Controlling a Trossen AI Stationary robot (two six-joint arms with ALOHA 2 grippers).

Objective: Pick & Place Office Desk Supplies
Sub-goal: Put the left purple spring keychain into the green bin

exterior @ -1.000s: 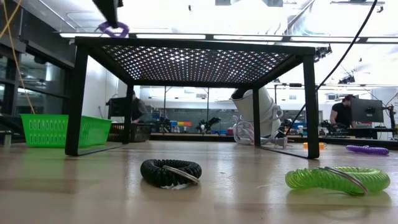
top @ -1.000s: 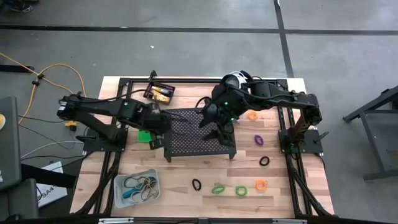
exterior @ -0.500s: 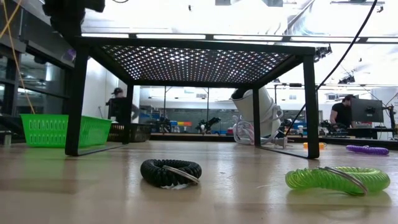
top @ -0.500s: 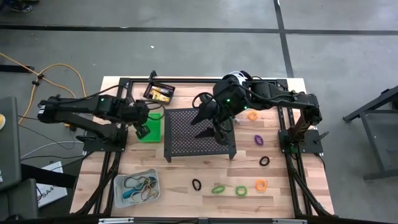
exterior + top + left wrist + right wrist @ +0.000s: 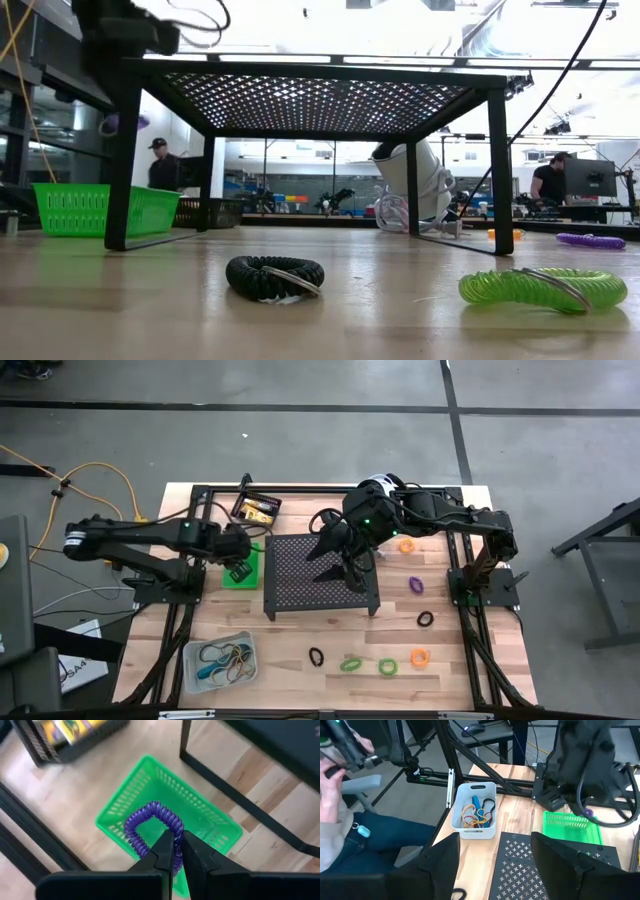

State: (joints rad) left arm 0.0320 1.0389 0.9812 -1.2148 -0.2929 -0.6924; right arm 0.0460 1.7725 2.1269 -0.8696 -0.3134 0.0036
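Note:
My left gripper [image 5: 176,841] is shut on a purple coiled loop [image 5: 145,822] and hangs over the green bin [image 5: 205,822], which stands at the black stand's left side [image 5: 251,566]. In the low view the loop [image 5: 110,124] shows above the green bin [image 5: 90,208]. My right gripper [image 5: 495,865] stands open above the perforated stand [image 5: 315,575] and holds nothing. More loops lie on the table near its front and right: black [image 5: 316,657], green [image 5: 350,663], orange [image 5: 420,657], purple [image 5: 416,584]. My left gripper pinches one side of the purple loop's ring [image 5: 171,827] between its two fingertips. The fingers come from above, slanting steeply down. The rest of the ring sticks out beyond the fingertips, clear of the green bin below it.
A clear bin [image 5: 220,660] with several bands sits at the front left. A black bin [image 5: 258,509] with yellow tubes is at the far left. A white round device [image 5: 375,487] is at the far edge. A person sits beyond the table [image 5: 350,820].
My left gripper, still shut on the purple loop, has drawn back from the stand's left edge toward the table's left and gone down over the green bin, rolling as it went. The loop has sunk from above the stand's top to below it.

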